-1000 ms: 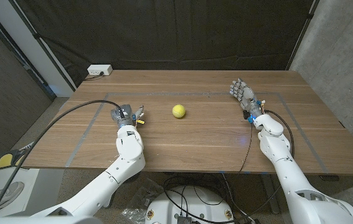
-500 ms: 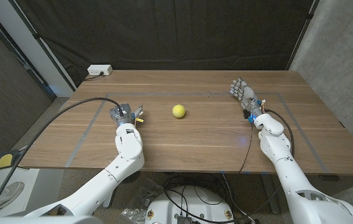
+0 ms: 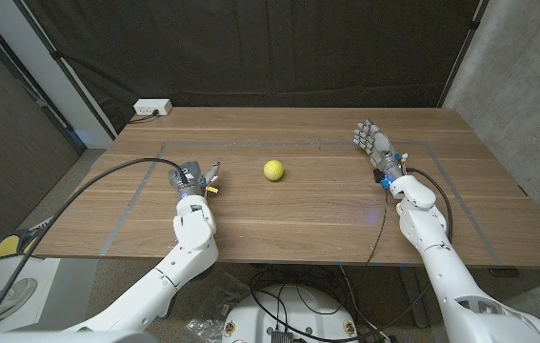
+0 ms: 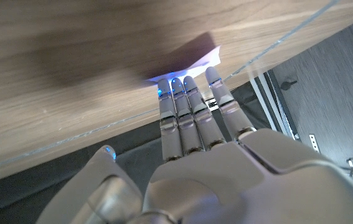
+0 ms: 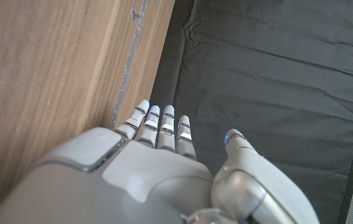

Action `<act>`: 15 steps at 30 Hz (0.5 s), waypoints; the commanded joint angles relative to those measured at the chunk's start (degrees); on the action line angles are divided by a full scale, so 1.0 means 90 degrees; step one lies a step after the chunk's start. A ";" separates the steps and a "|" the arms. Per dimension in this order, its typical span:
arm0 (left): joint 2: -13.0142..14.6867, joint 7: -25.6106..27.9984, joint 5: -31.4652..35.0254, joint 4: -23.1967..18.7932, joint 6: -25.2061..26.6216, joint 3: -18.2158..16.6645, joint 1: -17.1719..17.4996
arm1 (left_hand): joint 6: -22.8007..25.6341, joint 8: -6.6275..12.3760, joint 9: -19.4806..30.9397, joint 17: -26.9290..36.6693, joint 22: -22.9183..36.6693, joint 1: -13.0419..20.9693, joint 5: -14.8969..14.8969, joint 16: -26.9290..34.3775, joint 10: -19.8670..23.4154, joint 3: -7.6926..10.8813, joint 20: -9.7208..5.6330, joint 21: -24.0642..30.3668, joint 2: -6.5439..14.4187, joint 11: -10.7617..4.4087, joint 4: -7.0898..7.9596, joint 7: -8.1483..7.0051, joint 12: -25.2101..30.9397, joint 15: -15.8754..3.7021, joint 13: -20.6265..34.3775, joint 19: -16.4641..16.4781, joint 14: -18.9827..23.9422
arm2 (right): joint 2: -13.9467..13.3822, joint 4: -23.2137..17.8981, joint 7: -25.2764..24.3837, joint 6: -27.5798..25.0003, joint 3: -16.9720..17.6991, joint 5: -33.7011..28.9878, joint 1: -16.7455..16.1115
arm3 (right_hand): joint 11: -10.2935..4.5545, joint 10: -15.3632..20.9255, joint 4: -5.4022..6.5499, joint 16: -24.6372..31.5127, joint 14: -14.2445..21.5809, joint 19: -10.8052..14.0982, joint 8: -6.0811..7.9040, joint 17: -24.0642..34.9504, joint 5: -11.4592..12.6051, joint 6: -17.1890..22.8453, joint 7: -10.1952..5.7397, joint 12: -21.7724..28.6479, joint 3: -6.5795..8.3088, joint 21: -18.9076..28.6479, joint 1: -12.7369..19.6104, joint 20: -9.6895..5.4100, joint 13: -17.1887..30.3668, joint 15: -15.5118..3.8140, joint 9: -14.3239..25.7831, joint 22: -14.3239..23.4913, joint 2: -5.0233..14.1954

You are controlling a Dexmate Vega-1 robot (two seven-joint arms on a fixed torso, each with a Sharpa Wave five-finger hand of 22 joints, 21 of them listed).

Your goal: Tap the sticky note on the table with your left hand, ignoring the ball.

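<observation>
From the head view, I see one yellow ball sitting on the wooden counter near its middle, and I can read no brand or writing on it or on anything else. My left hand is over the left part of the counter, well apart from the ball, with a small yellow bit showing at its right side. I cannot make out the sticky note here; my hand covers that spot. My right hand stands at the far right part of the counter, its fingers straight and empty, also well apart from the ball. One white power box sits at the far left corner. Grey tape lines mark a rectangle on the wood, and a black cable arcs to my left wrist.

In the left wrist view, my fingers reach out straight and close together, holding nothing. Their tips sit right at the edge of one pale sticky note lying on the wood; whether they touch it I cannot tell. A tape line crosses just beside it.

In the right wrist view, my right-hand fingers extend straight, side by side, with the thumb set apart, gripping nothing, beside the counter's edge and a black curtain.
</observation>
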 commanded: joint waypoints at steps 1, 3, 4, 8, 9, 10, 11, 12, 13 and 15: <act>-0.0343 0.1884 -0.1156 -0.0864 -0.1759 -0.1056 0.0878 | 0.0008 0.0014 -0.0007 0.0020 0.0033 0.0133 0.0007 0.0045 0.0040 0.0157 0.0038 -0.0099 0.0209 0.0008 -0.0023 -0.0037 0.0034 0.0043 0.0026 -0.0185 0.0046 | 0.0013 -0.0261 -0.0077 -0.0064 -0.0023 0.0028 -0.0159 | -0.0006 0.0069 0.0004 -0.0014 0.0032 0.0053 0.0007 0.0008 0.0029 -0.0002 -0.0008 -0.0006 0.0052 -0.0017 -0.0035 0.0000 0.0019 -0.0005 0.0033 0.0015 0.0031; -0.0372 0.1990 -0.1235 -0.0968 -0.1950 -0.1134 0.0969 | -0.0107 -0.0023 -0.0003 0.0022 0.0038 0.0192 -0.0014 0.0042 0.0011 0.0206 0.0050 -0.0140 0.0271 0.0002 -0.0045 -0.0080 0.0026 0.0056 0.0031 -0.0265 0.0031 | 0.0017 -0.0323 -0.0089 -0.0072 -0.0031 0.0032 -0.0198 | -0.0007 0.0067 0.0000 -0.0014 0.0035 0.0054 0.0008 0.0007 0.0030 0.0001 -0.0013 -0.0008 0.0056 -0.0019 -0.0032 0.0002 0.0019 -0.0006 0.0032 0.0015 0.0032; -0.0361 0.2024 -0.1287 -0.1013 -0.2084 -0.1173 0.1014 | -0.0128 -0.0028 -0.0002 0.0023 0.0039 0.0206 -0.0021 0.0037 -0.0015 0.0217 0.0043 -0.0145 0.0285 0.0004 -0.0050 -0.0087 0.0018 0.0060 0.0032 -0.0272 0.0018 | 0.0026 -0.0362 -0.0111 -0.0077 -0.0034 0.0032 -0.0224 | -0.0008 0.0069 -0.0001 -0.0014 0.0034 0.0053 0.0008 0.0007 0.0030 0.0000 -0.0013 -0.0007 0.0058 -0.0020 -0.0031 0.0003 0.0019 -0.0009 0.0032 0.0015 0.0033; -0.0377 0.2170 -0.1421 -0.1100 -0.2476 -0.1307 0.1141 | -0.0711 -0.0168 0.0005 0.0033 0.0049 0.0321 -0.0108 0.0024 -0.0254 0.0296 0.0061 -0.0197 0.0354 0.0012 -0.0097 -0.0294 -0.0033 0.0093 0.0046 -0.0331 -0.0069 | 0.0047 -0.0537 -0.0188 -0.0131 -0.0051 0.0025 -0.0344 | -0.0011 0.0073 -0.0006 -0.0014 0.0039 0.0054 0.0009 0.0006 0.0032 0.0003 -0.0012 -0.0006 0.0064 -0.0022 -0.0027 0.0006 0.0019 -0.0002 0.0032 0.0015 0.0035; -0.0386 0.2227 -0.1452 -0.1098 -0.2574 -0.1347 0.1168 | -0.0884 -0.0187 0.0007 0.0036 0.0051 0.0345 -0.0134 0.0012 -0.0357 0.0311 0.0073 -0.0219 0.0362 -0.0045 -0.0105 -0.0354 -0.0050 0.0099 0.0050 -0.0364 -0.0132 | 0.0055 -0.0594 -0.0210 -0.0148 -0.0056 0.0026 -0.0385 | -0.0012 0.0072 -0.0007 -0.0014 0.0039 0.0054 0.0010 0.0005 0.0032 0.0004 -0.0011 -0.0007 0.0065 -0.0023 -0.0026 0.0006 0.0019 0.0001 0.0032 0.0015 0.0036; -0.0383 0.2289 -0.1482 -0.1079 -0.2693 -0.1383 0.1190 | -0.0975 -0.0192 0.0008 0.0038 0.0052 0.0357 -0.0148 -0.0001 -0.0425 0.0320 0.0073 -0.0236 0.0367 -0.0027 -0.0110 -0.0368 -0.0060 0.0112 0.0052 -0.0396 -0.0186 | 0.0060 -0.0649 -0.0239 -0.0165 -0.0063 0.0015 -0.0423 | -0.0007 0.0072 -0.0009 -0.0015 0.0038 0.0053 0.0009 0.0005 0.0032 0.0003 -0.0014 -0.0007 0.0067 -0.0024 -0.0025 0.0008 0.0019 0.0009 0.0032 0.0015 0.0036; -0.0374 0.2346 -0.1502 -0.1070 -0.2800 -0.1421 0.1219 | -0.1231 -0.0191 0.0010 0.0045 0.0058 0.0389 -0.0187 -0.0012 -0.0601 0.0344 0.0079 -0.0282 0.0385 -0.0036 -0.0118 -0.0489 -0.0066 0.0127 0.0059 -0.0479 -0.0312 | 0.0064 -0.0699 -0.0272 -0.0179 -0.0072 0.0001 -0.0458 | -0.0011 0.0070 -0.0010 -0.0016 0.0036 0.0052 0.0010 0.0005 0.0032 0.0004 -0.0012 -0.0008 0.0068 -0.0025 -0.0025 0.0009 0.0019 0.0000 0.0032 0.0015 0.0036; -0.0361 0.2417 -0.1541 -0.1052 -0.2943 -0.1468 0.1251 | -0.1454 -0.0202 0.0011 0.0049 0.0062 0.0411 -0.0213 -0.0028 -0.0744 0.0361 0.0097 -0.0303 0.0396 -0.0053 -0.0123 -0.0575 -0.0069 0.0151 0.0063 -0.0509 -0.0441 | 0.0071 -0.0751 -0.0299 -0.0190 -0.0079 -0.0007 -0.0495 | -0.0008 0.0073 -0.0012 -0.0016 0.0037 0.0053 0.0010 0.0004 0.0032 0.0005 -0.0011 -0.0007 0.0070 -0.0026 -0.0024 0.0009 0.0019 -0.0007 0.0032 0.0015 0.0036; -0.0366 0.2515 -0.1584 -0.1021 -0.3087 -0.1516 0.1276 | -0.1713 -0.0204 0.0013 0.0052 0.0066 0.0440 -0.0243 -0.0059 -0.0973 0.0387 0.0086 -0.0352 0.0416 -0.0040 -0.0130 -0.0611 -0.0089 0.0122 0.0067 -0.0603 -0.0667 | 0.0079 -0.0818 -0.0333 -0.0213 -0.0088 -0.0017 -0.0539 | -0.0021 0.0068 -0.0013 -0.0018 0.0033 0.0052 0.0009 0.0004 0.0032 0.0002 -0.0016 -0.0009 0.0071 -0.0027 -0.0023 0.0006 0.0019 -0.0004 0.0032 0.0015 0.0036; -0.0352 0.2678 -0.1671 -0.0957 -0.3388 -0.1615 0.1323 | -0.2137 -0.0209 0.0014 0.0057 0.0074 0.0482 -0.0282 -0.0046 -0.1241 0.0427 0.0094 -0.0406 0.0446 -0.0059 -0.0140 -0.0728 -0.0076 0.0137 0.0072 -0.0705 -0.0900 | 0.0093 -0.0951 -0.0413 -0.0252 -0.0106 -0.0048 -0.0617 | -0.0014 0.0068 -0.0016 -0.0019 0.0030 0.0054 0.0010 0.0004 0.0032 0.0004 -0.0016 -0.0010 0.0073 -0.0029 -0.0023 0.0008 0.0019 0.0001 0.0032 0.0015 0.0035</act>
